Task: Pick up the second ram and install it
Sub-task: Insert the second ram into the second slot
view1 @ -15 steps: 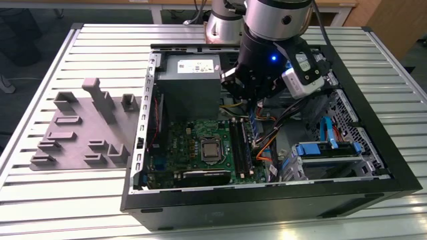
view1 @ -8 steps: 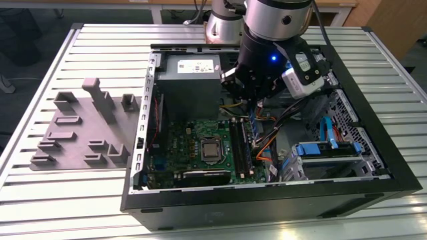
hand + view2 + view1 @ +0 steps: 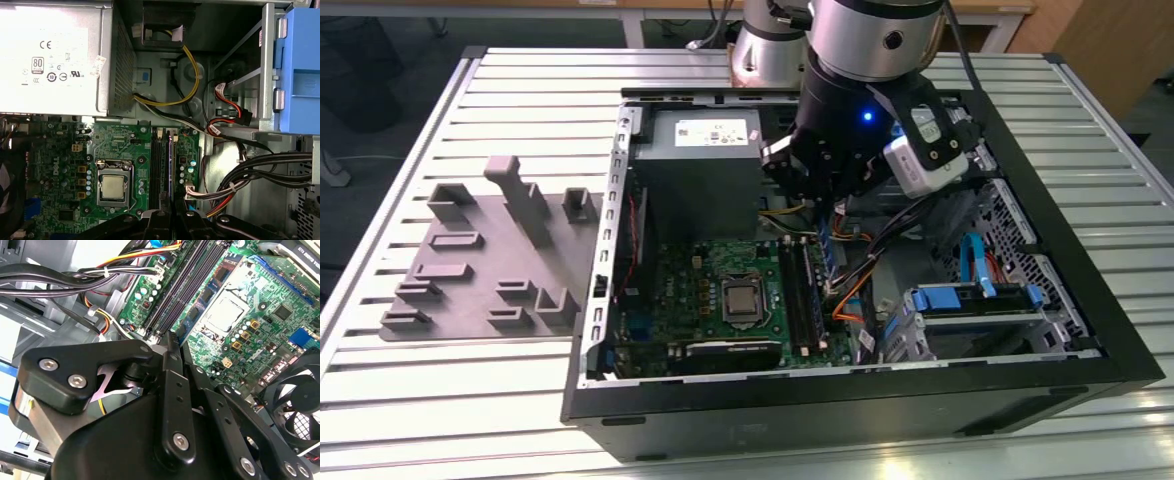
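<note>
My gripper [image 3: 834, 195] hangs inside the open computer case [image 3: 1067, 230], above the far end of the green board [image 3: 687, 300]. In the first wrist view its fingers [image 3: 159, 220] are closed on a thin dark stick seen edge-on, the second ram [image 3: 171, 170], which points along the board's long black sockets [image 3: 159, 170]. The ram lies over the socket row, slightly above it. In the second wrist view the black gripper [image 3: 170, 337] looks shut, with the sockets [image 3: 187, 282] just beyond its tip. The same sockets [image 3: 803, 290] run beside the processor [image 3: 740, 298].
The grey power supply [image 3: 700, 160] stands close beside the gripper. Cable bundles [image 3: 260, 170] cross next to the sockets, and a blue drive bay [image 3: 974, 300] sits at the exterior view's right. A grey fixture with blocks [image 3: 480, 260] lies outside the case. A fan [image 3: 295, 410] sits near the board.
</note>
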Action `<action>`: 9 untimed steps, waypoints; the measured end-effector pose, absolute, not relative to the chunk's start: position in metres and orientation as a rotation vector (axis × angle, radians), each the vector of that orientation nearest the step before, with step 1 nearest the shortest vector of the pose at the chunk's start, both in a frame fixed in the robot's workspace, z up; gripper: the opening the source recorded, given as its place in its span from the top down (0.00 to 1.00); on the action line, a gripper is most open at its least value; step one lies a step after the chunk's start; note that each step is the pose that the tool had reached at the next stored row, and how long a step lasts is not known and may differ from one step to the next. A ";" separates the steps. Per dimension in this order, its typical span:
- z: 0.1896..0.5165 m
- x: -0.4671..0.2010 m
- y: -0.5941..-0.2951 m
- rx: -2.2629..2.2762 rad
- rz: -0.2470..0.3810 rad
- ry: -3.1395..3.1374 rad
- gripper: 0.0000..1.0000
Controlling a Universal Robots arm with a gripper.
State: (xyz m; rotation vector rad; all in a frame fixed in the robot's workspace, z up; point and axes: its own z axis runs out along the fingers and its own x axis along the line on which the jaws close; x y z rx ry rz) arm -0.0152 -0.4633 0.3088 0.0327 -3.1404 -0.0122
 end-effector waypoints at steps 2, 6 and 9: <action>0.309 -0.015 -0.463 0.033 -0.012 -3.140 0.86; 0.304 -0.015 -0.463 0.033 -0.012 -3.140 0.86; 0.299 -0.015 -0.463 0.033 -0.012 -3.140 0.86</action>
